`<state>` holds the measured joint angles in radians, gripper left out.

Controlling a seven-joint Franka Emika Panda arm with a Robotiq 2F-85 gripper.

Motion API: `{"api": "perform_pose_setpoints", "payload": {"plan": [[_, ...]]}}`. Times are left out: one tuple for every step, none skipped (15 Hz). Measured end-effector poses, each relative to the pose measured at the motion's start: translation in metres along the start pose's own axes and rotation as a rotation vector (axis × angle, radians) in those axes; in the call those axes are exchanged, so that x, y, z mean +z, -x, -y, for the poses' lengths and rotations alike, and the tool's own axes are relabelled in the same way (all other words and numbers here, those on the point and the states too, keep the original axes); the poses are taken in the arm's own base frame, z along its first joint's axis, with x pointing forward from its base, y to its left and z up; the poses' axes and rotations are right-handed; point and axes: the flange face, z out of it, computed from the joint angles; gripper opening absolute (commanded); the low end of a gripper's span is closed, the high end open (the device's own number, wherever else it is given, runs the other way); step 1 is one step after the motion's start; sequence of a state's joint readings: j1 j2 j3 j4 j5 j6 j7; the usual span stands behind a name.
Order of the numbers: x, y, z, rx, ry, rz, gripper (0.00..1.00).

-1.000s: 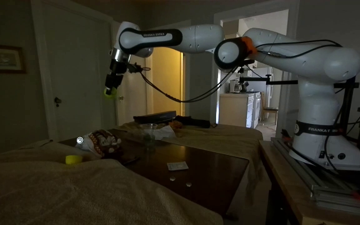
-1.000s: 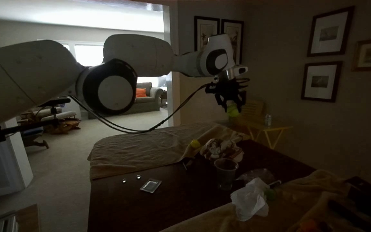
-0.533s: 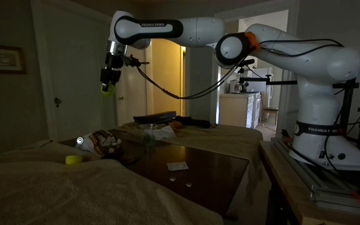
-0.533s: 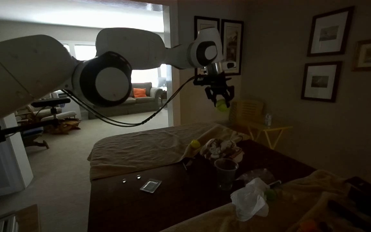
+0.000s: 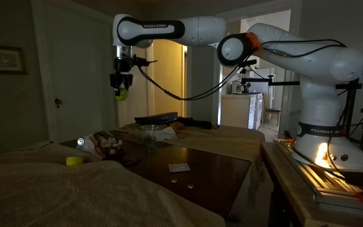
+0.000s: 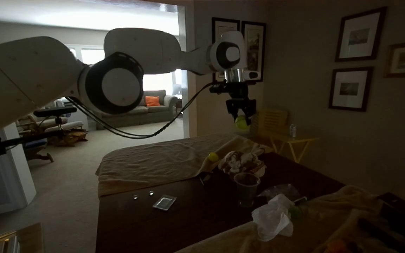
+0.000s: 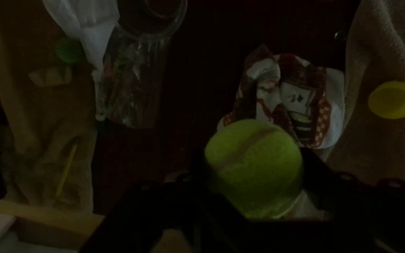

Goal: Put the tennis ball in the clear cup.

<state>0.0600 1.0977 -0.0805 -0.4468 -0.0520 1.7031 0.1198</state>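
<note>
1. Tennis ball (image 7: pixel 255 168), yellow-green with a darker seam, was in mid-air, higher than the clear cup (image 6: pixel 246 191) and off to one side, not over its mouth.
2. Gripper (image 6: pixel 242 120), black, clasped the ball from two sides; the hold looked secure.
3. Clear cup stood upright on the dark table (image 5: pixel 206 176), between a patterned bag (image 7: pixel 294 102) and crumpled white paper (image 6: pixel 273 217). No ball showed inside it.
4. Done, judging by this: the grasp and the lift. Left: carrying the ball across until it was above the cup, lowering it and letting go. The task seemed roughly halfway along.
5. A brighter, flatter yellow object (image 7: pixel 392 100) lay on the tan cloth (image 5: pixel 74 195), farther from the cup than the bag was; it did not look like the ball meant.
6. Writing: in an exterior view, "FRANKA EMIKA" was legible on the robot arm (image 5: pixel 197 31), higher than the cup. "FRANKA" also showed on a dark base band (image 5: pixel 320 130), well apart from the cup; a cable crossed the letters after it.
7. A flat packet (image 5: pixel 179 167) lay apart from the cup, its print too small to read. The bag bore printed pictures but no readable words; no brand could be made out on the ball.
</note>
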Motion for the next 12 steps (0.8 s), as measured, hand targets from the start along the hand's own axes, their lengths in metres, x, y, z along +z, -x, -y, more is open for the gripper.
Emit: {"api": "perform_pose_setpoints", "payload": {"plan": [[0.002,0.002,-0.004,0.03,0.007,0.02,0.42],[0.005,0.003,-0.008,0.06,0.013,0.039,0.42],[0.008,0.005,-0.011,0.088,0.018,0.057,0.42],[0.011,0.007,-0.014,0.116,0.022,0.073,0.42],[0.013,0.007,-0.016,0.139,0.025,0.08,0.42],[0.014,0.006,-0.018,0.148,0.025,0.075,0.42],[0.013,0.003,-0.019,0.149,0.021,0.051,0.67],[0.013,0.003,-0.019,0.149,0.02,0.046,0.67],[0.014,0.003,-0.019,0.148,0.02,0.049,0.67],[0.015,0.003,-0.018,0.148,0.021,0.05,0.67],[0.016,0.003,-0.018,0.148,0.021,0.052,0.67],[0.017,0.003,-0.018,0.148,0.021,0.053,0.67]]}}
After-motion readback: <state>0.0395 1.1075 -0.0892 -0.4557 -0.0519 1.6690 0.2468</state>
